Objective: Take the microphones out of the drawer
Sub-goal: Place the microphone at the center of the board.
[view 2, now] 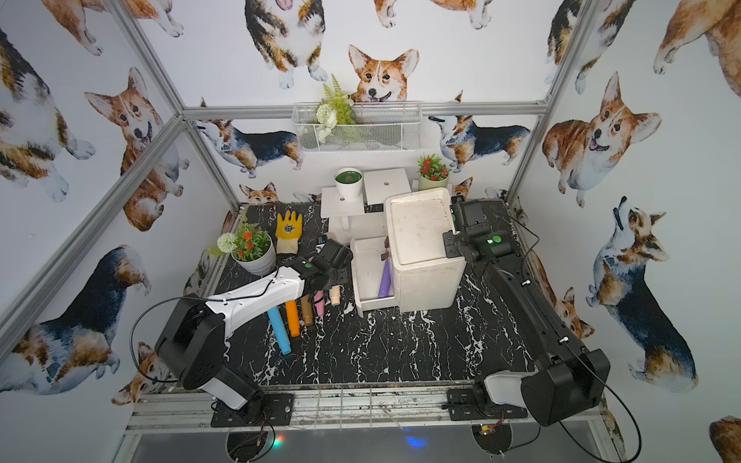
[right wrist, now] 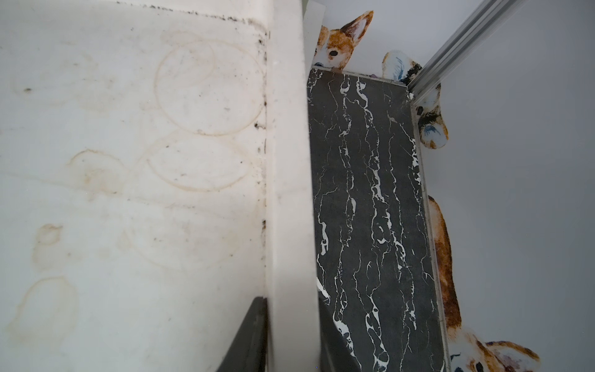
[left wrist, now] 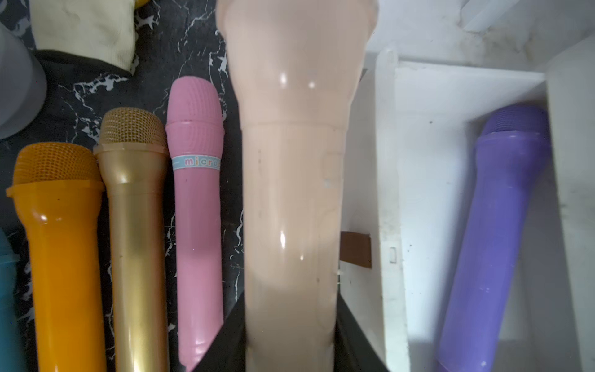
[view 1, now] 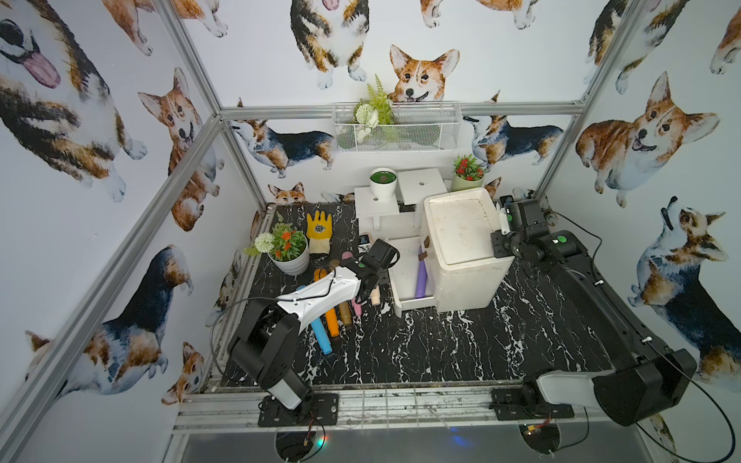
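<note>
My left gripper (left wrist: 291,338) is shut on the handle of a peach microphone (left wrist: 293,180), which is outside the drawer. It hangs between the drawer's side wall (left wrist: 388,206) and a pink microphone (left wrist: 196,209) on the table. In both top views the peach microphone (view 1: 375,297) (view 2: 335,298) pokes out under the left gripper (view 1: 371,280). The white drawer (view 1: 413,303) stands pulled out of the white cabinet (view 1: 461,232), with a purple microphone (view 1: 421,278) (left wrist: 495,232) lying in it. My right gripper (right wrist: 293,328) is shut on the raised rim (right wrist: 286,161) of the cabinet top.
Orange (left wrist: 61,244), gold (left wrist: 135,225) and blue (view 1: 320,332) microphones lie side by side left of the pink one. A flower pot (view 1: 286,250) and a yellow glove (view 1: 318,232) sit behind them. A white stand (view 1: 377,206) with pots is behind the cabinet.
</note>
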You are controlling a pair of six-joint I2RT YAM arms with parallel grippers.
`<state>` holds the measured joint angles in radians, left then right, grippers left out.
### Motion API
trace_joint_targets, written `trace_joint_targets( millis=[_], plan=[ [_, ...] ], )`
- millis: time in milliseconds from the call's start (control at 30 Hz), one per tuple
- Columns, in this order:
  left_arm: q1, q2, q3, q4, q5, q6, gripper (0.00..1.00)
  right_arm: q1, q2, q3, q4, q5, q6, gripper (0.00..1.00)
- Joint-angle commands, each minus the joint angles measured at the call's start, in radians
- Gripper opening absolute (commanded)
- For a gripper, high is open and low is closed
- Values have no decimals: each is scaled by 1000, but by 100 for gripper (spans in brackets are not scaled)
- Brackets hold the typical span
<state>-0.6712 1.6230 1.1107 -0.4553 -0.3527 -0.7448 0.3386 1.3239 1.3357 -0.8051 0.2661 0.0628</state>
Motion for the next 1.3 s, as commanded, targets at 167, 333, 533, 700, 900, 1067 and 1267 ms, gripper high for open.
trace_joint_targets(
  millis=[167, 333, 533, 700, 900, 1067, 1267],
  plan=[
    [27, 59, -30, 31, 42, -23, 33, 11, 38, -32, -261, -106, -21, 26],
    [43, 92, -50, 39, 65, -39, 33, 12, 38, -32, -263, -104, -21, 26],
    [69, 122, -55, 36, 93, -59, 36, 11, 33, -35, -262, -102, -23, 26],
    [78, 160, -31, 12, 106, -63, 38, 10, 29, -35, -263, -98, -24, 26],
    [80, 197, -3, -12, 117, -61, 40, 11, 26, -36, -261, -97, -26, 26],
    [81, 205, 4, -19, 120, -61, 44, 11, 24, -38, -261, -94, -27, 26],
    [81, 202, 3, -25, 114, -63, 46, 11, 19, -39, -261, -94, -27, 26]
  ],
)
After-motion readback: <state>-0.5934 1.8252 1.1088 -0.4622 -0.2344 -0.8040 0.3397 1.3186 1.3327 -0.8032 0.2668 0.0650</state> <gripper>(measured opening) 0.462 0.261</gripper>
